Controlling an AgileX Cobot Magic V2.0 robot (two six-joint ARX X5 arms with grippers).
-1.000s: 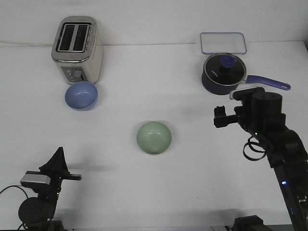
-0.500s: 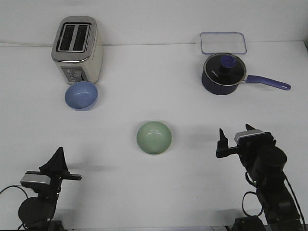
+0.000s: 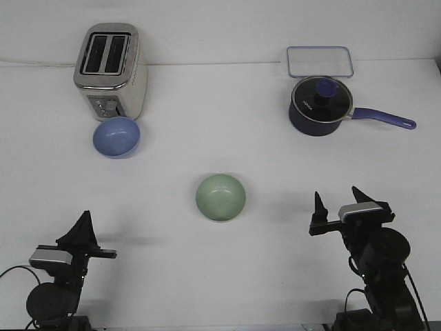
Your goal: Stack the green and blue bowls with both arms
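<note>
Green bowl (image 3: 220, 197) between grippers, blue bowl (image 3: 116, 136) far beyond left gripper (image 3: 85, 231)

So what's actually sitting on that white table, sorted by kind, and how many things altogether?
Bowls: 2, the blue bowl and the green bowl
Toaster: 1
Lidded saucepan: 1
Clear flat tray: 1
Total: 5

White table (image 3: 227, 276) fills view; plain pale wall (image 3: 220, 27) behind; even, soft overhead light.
</note>
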